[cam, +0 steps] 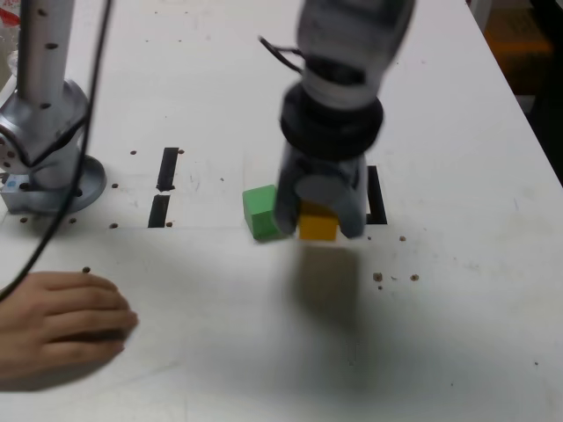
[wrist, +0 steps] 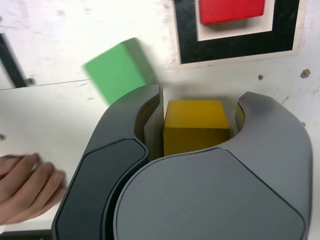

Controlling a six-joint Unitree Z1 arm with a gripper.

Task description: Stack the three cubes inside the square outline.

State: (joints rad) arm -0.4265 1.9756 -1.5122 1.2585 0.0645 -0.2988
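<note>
The yellow cube sits between the two grey fingers of my gripper, which is shut on it just above the white table. The green cube lies tilted close beside the gripper, on the exterior view's left. In the wrist view the red cube rests inside the square outline, a thick black border just beyond the yellow cube. In the exterior view the gripper hides the red cube, and only one black side of the outline shows.
A person's hand rests on the table at the exterior view's lower left. The arm's metal base stands at the back left with a black cable hanging by it. Two short black tape strips lie near the base.
</note>
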